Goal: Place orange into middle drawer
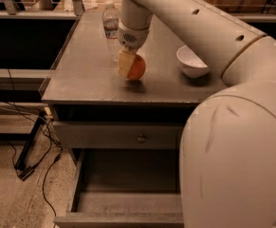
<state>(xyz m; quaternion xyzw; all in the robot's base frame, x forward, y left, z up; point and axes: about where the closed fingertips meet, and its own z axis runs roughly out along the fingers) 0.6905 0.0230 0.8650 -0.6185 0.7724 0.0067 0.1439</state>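
Orange (137, 68), smooth and round, clasped by the pale fingers (124, 64) of the gripper (132, 68) over the matte grey tabletop (80, 75). Arm slopes in from 2 o'clock, wrist vertical. Shallow wooden middle drawer (128, 186) lies open at 6 o'clock.

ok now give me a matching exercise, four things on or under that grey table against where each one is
Things: 1 small round orange fruit; 2 white round bowl; 3 clear plastic bottle; 4 wide grey wooden drawer.
Places: a pulled open under the table; b tabletop's right side; c in the two-finger gripper, mid tabletop; d tabletop's back, upright.
Pairs: 1-c, 2-b, 3-d, 4-a.
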